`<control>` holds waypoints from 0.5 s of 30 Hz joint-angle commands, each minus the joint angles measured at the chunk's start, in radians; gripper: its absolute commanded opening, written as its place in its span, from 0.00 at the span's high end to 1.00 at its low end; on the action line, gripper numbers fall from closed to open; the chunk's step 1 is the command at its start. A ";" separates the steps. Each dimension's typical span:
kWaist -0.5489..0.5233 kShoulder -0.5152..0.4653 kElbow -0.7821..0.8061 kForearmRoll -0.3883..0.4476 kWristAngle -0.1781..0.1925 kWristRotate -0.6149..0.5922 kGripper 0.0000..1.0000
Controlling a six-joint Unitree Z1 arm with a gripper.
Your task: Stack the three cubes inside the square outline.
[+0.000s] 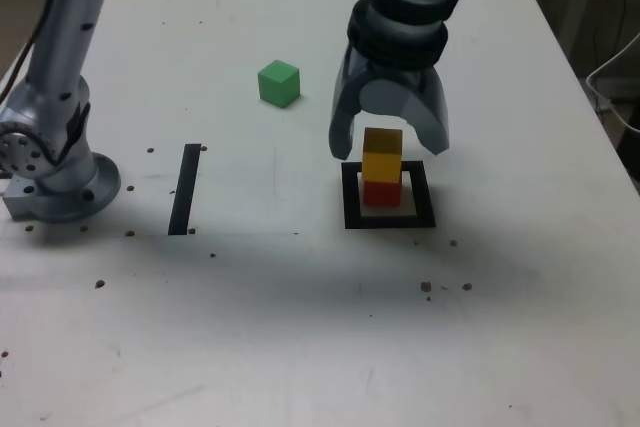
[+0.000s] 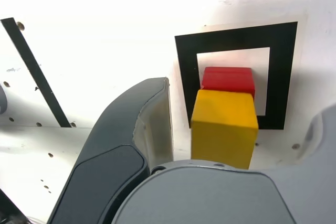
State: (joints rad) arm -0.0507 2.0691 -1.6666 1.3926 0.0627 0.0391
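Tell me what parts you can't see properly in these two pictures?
- Green cube: missing from the wrist view, outside its frame.
- Red cube: in the wrist view the yellow cube on top covers most of it.
- Square outline: in the exterior view the stack hides part of its far side.
- Gripper: one finger is cut off by the wrist view's edge.

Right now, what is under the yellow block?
The yellow block sits on the red block, which stands inside the black square outline. The red block's top face is covered, and so is the white patch beneath it.
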 commanded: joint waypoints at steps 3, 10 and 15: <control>0.028 -0.079 0.031 0.006 0.006 0.004 0.01; 0.153 -0.196 0.112 0.013 0.025 0.075 0.01; 0.276 -0.223 0.166 0.012 0.050 0.155 0.01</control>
State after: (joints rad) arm 0.1926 1.8559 -1.5101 1.4037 0.1039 0.1833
